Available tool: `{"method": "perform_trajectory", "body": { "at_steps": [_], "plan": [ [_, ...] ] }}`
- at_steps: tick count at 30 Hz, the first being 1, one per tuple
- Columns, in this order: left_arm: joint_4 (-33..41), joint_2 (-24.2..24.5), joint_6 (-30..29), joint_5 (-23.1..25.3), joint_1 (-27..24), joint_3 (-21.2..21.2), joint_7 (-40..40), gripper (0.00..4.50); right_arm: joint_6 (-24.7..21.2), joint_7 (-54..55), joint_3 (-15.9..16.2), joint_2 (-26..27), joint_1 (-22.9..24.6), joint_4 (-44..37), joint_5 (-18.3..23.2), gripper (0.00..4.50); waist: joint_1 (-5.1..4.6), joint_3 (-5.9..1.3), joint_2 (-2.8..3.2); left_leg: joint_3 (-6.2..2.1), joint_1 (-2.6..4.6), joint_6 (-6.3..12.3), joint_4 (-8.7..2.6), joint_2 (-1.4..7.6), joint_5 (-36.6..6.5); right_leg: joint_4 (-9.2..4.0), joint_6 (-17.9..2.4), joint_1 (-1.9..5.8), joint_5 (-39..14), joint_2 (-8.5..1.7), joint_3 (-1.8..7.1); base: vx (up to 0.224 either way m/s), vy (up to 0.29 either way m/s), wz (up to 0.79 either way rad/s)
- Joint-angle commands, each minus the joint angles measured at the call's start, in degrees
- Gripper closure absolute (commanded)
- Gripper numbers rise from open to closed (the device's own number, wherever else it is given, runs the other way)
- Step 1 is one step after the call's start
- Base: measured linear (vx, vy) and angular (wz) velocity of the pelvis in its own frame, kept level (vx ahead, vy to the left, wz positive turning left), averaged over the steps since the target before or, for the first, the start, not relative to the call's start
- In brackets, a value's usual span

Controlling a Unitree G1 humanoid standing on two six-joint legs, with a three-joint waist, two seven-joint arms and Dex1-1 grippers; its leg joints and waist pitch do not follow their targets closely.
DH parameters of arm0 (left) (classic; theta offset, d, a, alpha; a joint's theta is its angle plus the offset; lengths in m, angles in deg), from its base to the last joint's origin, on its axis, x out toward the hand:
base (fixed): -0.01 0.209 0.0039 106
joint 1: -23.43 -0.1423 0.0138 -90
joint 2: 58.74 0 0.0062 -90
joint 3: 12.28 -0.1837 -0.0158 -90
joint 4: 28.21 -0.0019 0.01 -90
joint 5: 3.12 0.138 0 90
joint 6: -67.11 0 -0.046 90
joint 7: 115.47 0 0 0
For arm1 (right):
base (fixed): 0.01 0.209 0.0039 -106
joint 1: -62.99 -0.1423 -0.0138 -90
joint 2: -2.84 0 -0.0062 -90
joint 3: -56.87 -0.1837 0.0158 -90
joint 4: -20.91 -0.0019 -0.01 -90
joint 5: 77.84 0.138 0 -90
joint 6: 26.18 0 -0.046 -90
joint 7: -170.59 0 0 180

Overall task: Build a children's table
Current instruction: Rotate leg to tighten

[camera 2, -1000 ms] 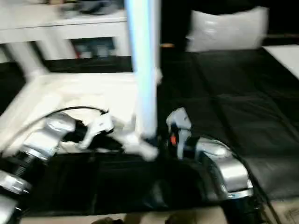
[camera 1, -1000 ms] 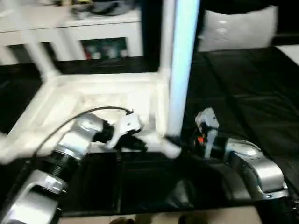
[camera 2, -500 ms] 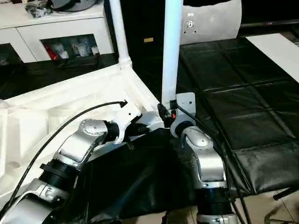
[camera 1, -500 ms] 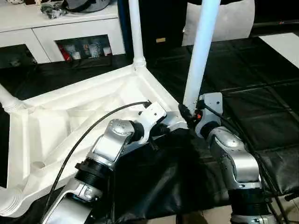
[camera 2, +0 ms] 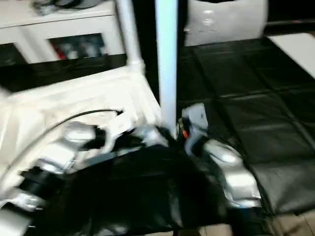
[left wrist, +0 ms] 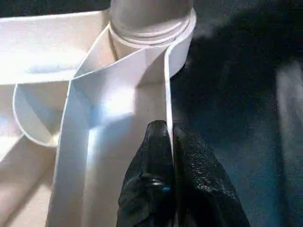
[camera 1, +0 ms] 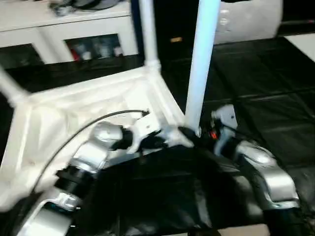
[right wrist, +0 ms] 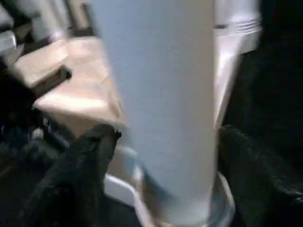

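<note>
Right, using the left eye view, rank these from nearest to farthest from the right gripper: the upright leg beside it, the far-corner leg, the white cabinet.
1. The upright leg, in the table's near corner socket, directly at the right gripper.
2. The far-corner leg, standing further back and to the left on the upturned table top.
3. The white cabinet, behind the table at the back left.

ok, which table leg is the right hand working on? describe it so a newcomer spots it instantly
Start from the upturned white plastic square tabletop lying on the black padded surface. At its corner nearest the robot's silver forearms, a long white round leg stands upright in the socket, with the right hand straddling its base, fingers apart on either side. Unlike the slimmer-looking leg at the far corner, it is the closest and largest in view.
</note>
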Motion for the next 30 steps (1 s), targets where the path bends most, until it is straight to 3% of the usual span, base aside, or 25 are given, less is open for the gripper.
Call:
{"method": "perform_trajectory", "body": {
  "at_steps": [1,4,8,9,11,12,13,16,18,21,30],
  "plan": [
    [-0.97,1.59,3.02,0.36,0.04,-2.81,-4.66,4.5,0.55,-4.41,0.81,-1.72,0.26,-1.03,1.57,0.35,0.74,-4.32,-0.39,-1.13,0.87,7.23,-3.18,3.19,-10.45,-2.48,-12.2,3.66,-11.6,-3.62,3.04,0.0,0.0,0.0],
    [-3.29,3.49,6.97,-1.23,1.26,-3.69,-11.5,4.5,1.24,-14.62,3.07,-7.63,0.83,-1.26,3.57,0.27,1.79,-4.31,-0.85,-0.84,1.08,5.85,-3.22,3.35,-12.57,-2.64,-11.57,3.45,-14.74,-3.69,3.32,0.0,0.0,0.0],
    [-5.88,3.81,9.22,-1.88,2.97,-4.21,-15.57,4.5,1.14,-21.54,5.12,-11.18,1.04,-1.62,5.06,0.27,2.9,-4.11,-0.97,-0.73,1.17,4.76,-3.11,3.22,-14.58,-3.06,-10.23,3.29,-20.53,-3.95,3.46,0.0,0.0,0.0],
    [-6.34,3.89,9.89,-2.15,3.33,-4.44,-16.93,4.5,1.32,-23.05,5.59,-11.83,0.96,-1.53,5.19,0.27,2.93,-4.23,-2.07,-0.7,1.04,4.73,-3.09,3.22,-14.34,-3.2,-10.03,3.37,-21.13,-3.92,3.43,0.0,0.0,0.0],
    [-6.74,4.27,10.55,-2.68,3.8,-5.09,-19.93,4.5,1.47,-25.94,6.31,-12.95,0.56,-0.96,5.44,0.27,3.34,-4.2,-1.46,-0.81,1.0,4.62,-3.07,3.34,-13.85,-3.04,-9.77,3.2,-22.15,-4.07,3.49,0.0,0.0,0.0],
    [-6.66,4.6,10.95,-2.8,3.94,-5.63,-21.49,4.5,1.24,-27.36,6.61,-13.47,0.16,-0.52,5.71,0.27,3.49,-4.17,-1.74,-0.86,1.06,4.51,-3.09,3.45,-14.23,-3.1,-9.56,3.14,-23.0,-4.07,3.53,0.0,0.0,0.0],
    [-7.03,4.99,12.03,-3.03,4.21,-6.36,-23.53,4.5,1.07,-29.32,7.07,-14.34,-0.41,0.2,6.31,0.62,3.64,-4.2,-1.97,-0.77,1.28,4.44,-3.06,3.47,-14.62,-3.2,-9.53,2.95,-23.52,-4.01,3.57,0.0,0.0,0.0],
    [-6.62,5.59,12.62,-3.97,4.12,-7.45,-26.39,4.5,0.38,-31.92,7.88,-15.54,-1.28,0.9,7.2,0.67,3.93,-4.28,-1.87,-0.76,1.28,4.3,-3.09,3.59,-14.22,-2.94,-9.75,2.83,-22.99,-4.01,3.73,0.0,0.0,0.0],
    [-6.41,5.77,12.57,-4.34,4.06,-7.78,-26.99,4.5,0.1,-32.49,8.09,-15.8,-1.5,1.03,7.39,0.97,4.19,-4.25,-1.94,-0.72,1.37,4.06,-3.05,3.63,-14.77,-2.87,-10.07,2.71,-23.18,-3.98,3.87,0.0,0.0,0.0],
    [-6.04,6.7,13.33,-5.28,4.28,-10.05,-27.57,4.5,-0.7,-34.57,8.82,-16.58,-2.27,1.48,7.78,1.13,5.05,-4.38,-2.29,-0.68,1.39,3.61,-2.95,3.59,-14.8,-2.55,-10.41,2.61,-23.18,-3.98,4.12,0.0,0.0,0.0],
    [-7.32,6.53,15.37,-5.42,5.45,-12.0,-27.57,4.5,-3.33,-38.56,11.16,-17.75,-3.04,1.35,9.13,1.94,5.44,-4.48,-2.63,-0.68,1.29,3.02,-2.83,3.5,-14.45,-2.69,-9.4,2.74,-25.51,-4.06,4.19,0.0,0.0,0.0]
  ]
}}
